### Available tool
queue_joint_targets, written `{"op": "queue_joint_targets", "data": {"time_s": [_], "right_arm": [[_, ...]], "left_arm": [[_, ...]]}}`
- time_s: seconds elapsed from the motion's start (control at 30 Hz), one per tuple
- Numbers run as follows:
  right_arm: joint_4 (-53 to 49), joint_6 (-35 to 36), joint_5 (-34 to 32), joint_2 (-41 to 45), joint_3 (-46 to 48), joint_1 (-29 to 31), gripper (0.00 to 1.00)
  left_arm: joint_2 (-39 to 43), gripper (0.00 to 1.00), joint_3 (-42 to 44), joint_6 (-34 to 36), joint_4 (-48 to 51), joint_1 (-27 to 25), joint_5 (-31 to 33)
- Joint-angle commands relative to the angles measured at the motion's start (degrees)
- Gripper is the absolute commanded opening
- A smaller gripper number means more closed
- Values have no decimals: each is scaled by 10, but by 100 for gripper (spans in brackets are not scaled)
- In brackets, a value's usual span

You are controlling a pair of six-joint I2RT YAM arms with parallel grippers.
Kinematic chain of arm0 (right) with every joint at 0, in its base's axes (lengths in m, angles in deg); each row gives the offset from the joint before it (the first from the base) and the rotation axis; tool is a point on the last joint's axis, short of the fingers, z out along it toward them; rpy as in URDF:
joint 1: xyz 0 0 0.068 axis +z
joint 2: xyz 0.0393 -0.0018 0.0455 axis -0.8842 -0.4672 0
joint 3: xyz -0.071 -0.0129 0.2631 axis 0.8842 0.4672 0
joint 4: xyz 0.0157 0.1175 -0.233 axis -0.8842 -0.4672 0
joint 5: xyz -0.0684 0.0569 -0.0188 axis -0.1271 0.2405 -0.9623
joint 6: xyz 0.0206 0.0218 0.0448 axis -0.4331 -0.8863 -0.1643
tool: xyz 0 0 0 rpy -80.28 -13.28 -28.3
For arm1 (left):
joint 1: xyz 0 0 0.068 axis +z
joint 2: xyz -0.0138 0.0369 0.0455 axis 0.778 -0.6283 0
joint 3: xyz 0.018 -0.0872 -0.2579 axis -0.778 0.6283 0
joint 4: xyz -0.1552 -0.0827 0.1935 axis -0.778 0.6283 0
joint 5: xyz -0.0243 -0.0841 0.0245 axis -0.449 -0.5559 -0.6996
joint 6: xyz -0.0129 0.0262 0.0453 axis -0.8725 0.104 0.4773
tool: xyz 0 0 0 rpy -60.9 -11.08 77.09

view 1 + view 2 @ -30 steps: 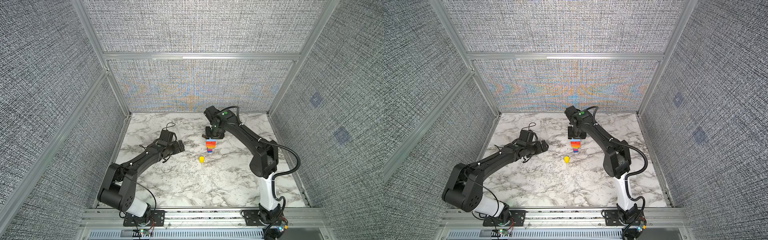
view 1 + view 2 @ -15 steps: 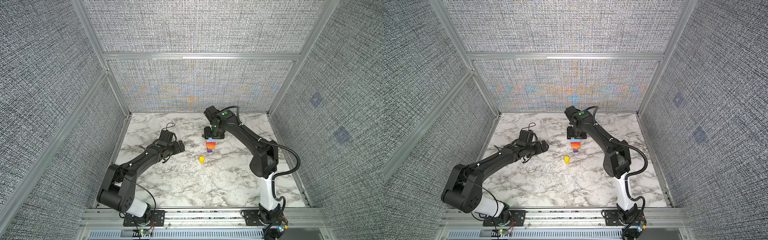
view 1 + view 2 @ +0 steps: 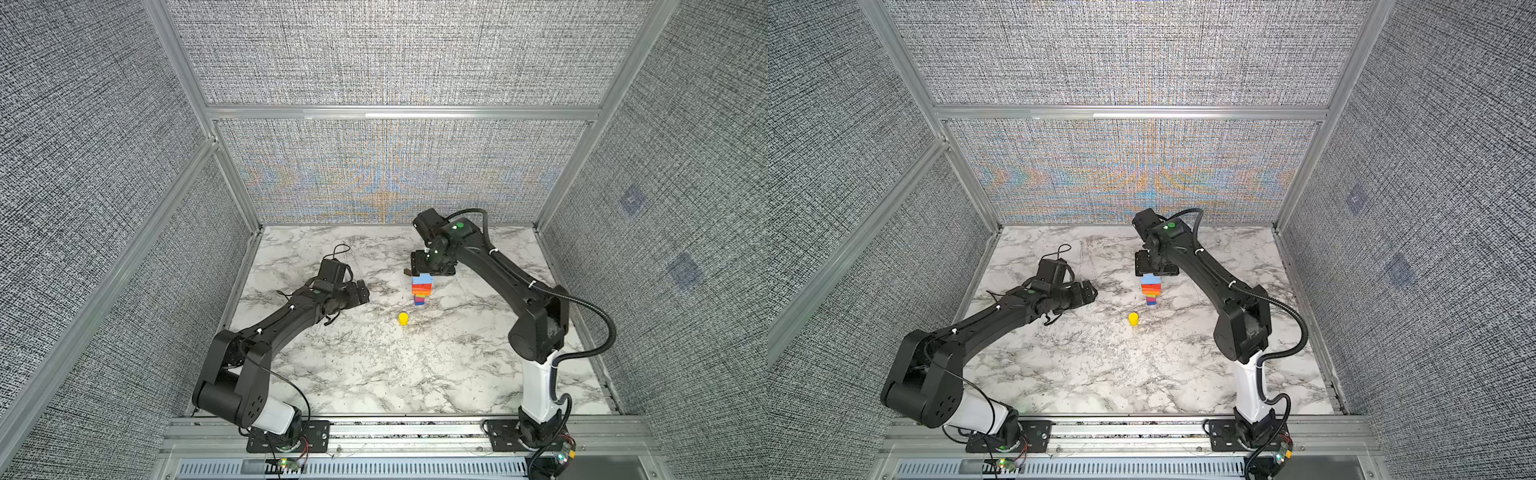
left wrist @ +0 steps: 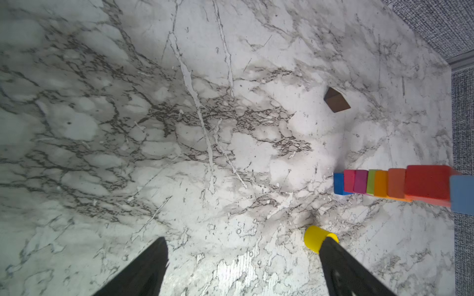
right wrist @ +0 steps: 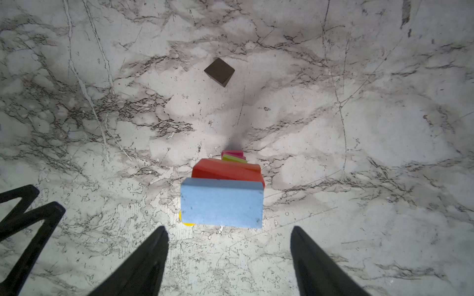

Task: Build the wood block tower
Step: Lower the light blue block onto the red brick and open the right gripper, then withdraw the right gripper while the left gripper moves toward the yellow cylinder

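Mid-stack: tower stands mid-table toward the back edge, light blue slab on top. My right gripper hovers over it, spread and empty; my left gripper is spread too. Next, I judge: fetch the yellow cylinder near the tower's base with my left gripper.

**Q:** Tower condition?
**A:** The tower stands upright: blue base, then pink, purple, green, orange and red slabs (slightly offset), with the light blue block topmost.
**Q:** Loose blocks?
**A:** The dark brown cube lies apart on the tower's far side. The yellow cylinder sits near its base.
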Motion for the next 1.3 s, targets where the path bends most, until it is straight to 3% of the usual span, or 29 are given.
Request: {"op": "queue_joint_targets", "data": {"time_s": [0.0,0.23,0.43,0.53,0.8,0.97,1.27], "right_arm": [[29,7,-10,37,31,-6,79],[120,31,1,153,172,-19,82],[231,39,7,287,338,-40,98],[244,40,10,344,391,-53,99],[256,33,10,444,495,-100,99],[290,32,49,484,552,-147,99],[300,48,79,503,573,-177,99]], "left_arm": [[13,93,-8,13,27,-5,-4],[36,94,-26,21,88,-42,40],[21,94,-57,23,132,-99,85],[3,94,-74,24,144,-120,92],[-45,92,-123,29,173,-165,103],[-85,89,-158,36,185,-194,99],[-170,84,-219,43,195,-222,98]]}}
